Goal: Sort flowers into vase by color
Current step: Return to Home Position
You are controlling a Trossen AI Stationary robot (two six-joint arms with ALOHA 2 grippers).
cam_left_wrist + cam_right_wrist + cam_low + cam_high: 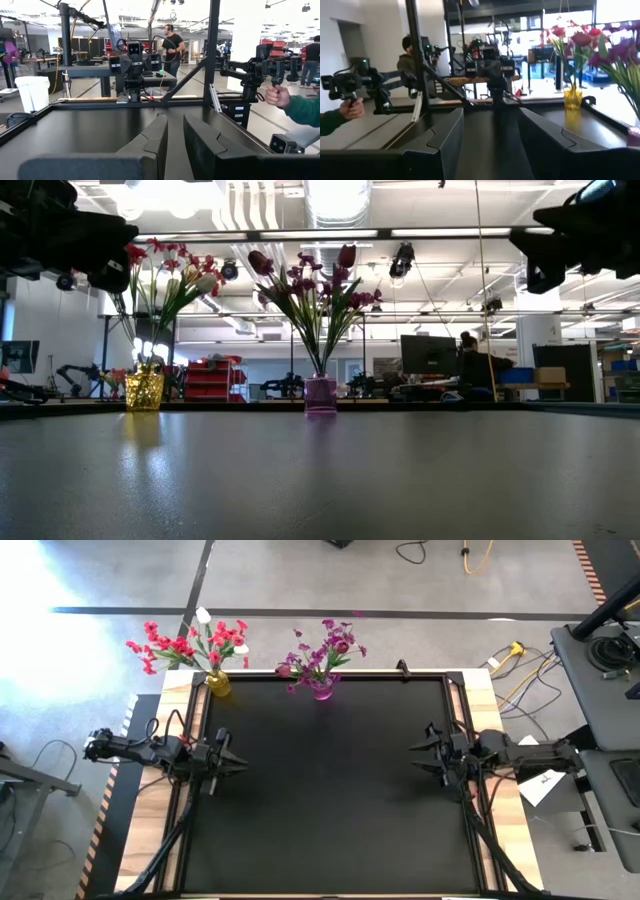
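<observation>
Red and white flowers (185,645) fill a yellow glass vase (219,686), and purple flowers (325,648) a purple glass vase (322,691), at the black table's (330,810) far edge. The left gripper (235,760), narrowly parted, and the right gripper (418,758), wide apart, hover empty at opposite sides. Home slowly, clear of both vases.

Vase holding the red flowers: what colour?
Yellow; that vase shows best in the low view.
</observation>
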